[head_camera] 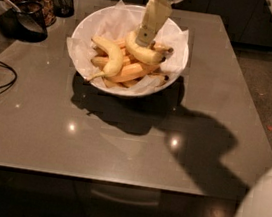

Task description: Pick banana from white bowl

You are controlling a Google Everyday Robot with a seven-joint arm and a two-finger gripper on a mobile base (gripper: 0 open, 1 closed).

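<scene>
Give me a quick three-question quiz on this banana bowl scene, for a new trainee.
1. True or false: the gripper is above the bowl, over the banana.
2. What lines the bowl? A) white paper B) foil C) green cloth
3. Fill in: at the left edge of the table lies a black ____.

Key: 1 true; 2 A; 3 cable.
</scene>
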